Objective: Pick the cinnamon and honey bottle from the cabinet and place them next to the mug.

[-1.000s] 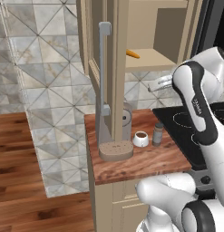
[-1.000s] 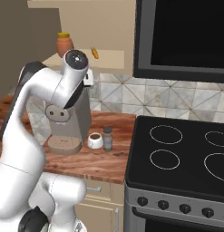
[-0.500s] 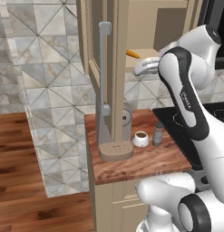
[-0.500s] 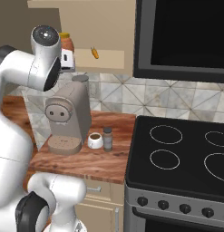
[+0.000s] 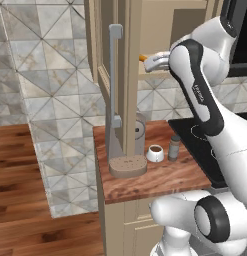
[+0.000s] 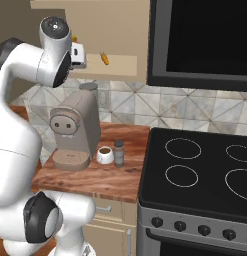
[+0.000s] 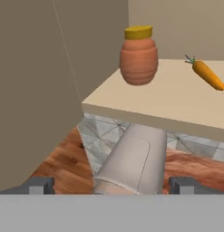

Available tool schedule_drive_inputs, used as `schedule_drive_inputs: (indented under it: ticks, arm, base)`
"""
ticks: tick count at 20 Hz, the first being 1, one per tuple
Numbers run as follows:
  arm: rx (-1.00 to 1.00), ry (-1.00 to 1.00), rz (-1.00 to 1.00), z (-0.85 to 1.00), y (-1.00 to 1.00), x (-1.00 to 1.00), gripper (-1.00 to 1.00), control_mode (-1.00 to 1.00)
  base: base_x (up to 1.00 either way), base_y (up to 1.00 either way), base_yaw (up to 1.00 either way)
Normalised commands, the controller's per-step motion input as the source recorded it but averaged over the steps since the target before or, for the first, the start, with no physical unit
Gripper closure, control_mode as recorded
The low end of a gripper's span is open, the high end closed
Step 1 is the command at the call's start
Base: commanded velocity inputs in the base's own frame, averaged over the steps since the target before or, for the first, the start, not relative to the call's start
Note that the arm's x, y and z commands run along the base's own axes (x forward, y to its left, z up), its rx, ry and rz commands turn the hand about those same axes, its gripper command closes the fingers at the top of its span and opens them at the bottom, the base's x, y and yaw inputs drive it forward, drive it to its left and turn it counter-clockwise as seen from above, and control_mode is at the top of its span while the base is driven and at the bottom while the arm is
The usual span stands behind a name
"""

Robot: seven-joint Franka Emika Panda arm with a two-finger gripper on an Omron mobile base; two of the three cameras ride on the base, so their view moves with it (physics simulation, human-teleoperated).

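- Rendered kitchen surrounds my rig: grey triangle-patterned wall tiles, a reddish-brown wooden counter [image 6: 100, 177] and a black stovetop [image 6: 205, 175] to its right.
- Above the counter hangs the beige-tan wooden wall cabinet [image 5: 126, 55], its door standing open with a long grey vertical handle [image 5: 114, 75] facing my left base camera.
- On the cabinet's pale shelf [image 7: 177, 102] I see the squat rounded amber-orange honey bottle with a short yellow cap [image 7: 138, 55], standing upright near the shelf's front left corner in the hand view.
- A thin orange carrot with a green tip [image 7: 205, 73] lies on the same shelf, well apart from the honey bottle.
- My white arm reaches up to shelf height, and the gripper [image 7: 111, 185] points at the shelf from just in front of it and slightly above.
- Its two dark fingertips [image 7: 41, 185] sit far apart at the bottom of the hand view, so the claw is spread wide and holds nothing.
- Down on the counter, the small low white mug with a dark brown inside [image 6: 105, 154] stands beside a beige coffee machine [image 6: 75, 130].
- The small slim cinnamon shaker jar with a dark brown cap [image 6: 118, 153] stands upright just beside the mug, on the stove side.
- The honey bottle is on the shelf, apart from the fingertips.
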Motion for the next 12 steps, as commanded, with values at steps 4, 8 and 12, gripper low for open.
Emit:
schedule_drive_inputs:
  ticks: [4, 8, 12]
  arm:
    - [0.00, -0.02, 0.00, 0.02, 0.00, 0.55, -1.00, -1.00]
    - [0.00, -0.01, 0.00, 0.01, 0.01, 0.66, -1.00, -1.00]
    - [0.00, 0.00, 0.00, 0.22, 0.10, 0.48, -1.00, -1.00]
  base:
    - [0.00, 0.00, 0.00]
    - [0.00, 0.00, 0.00]
    - [0.00, 0.00, 0.00]
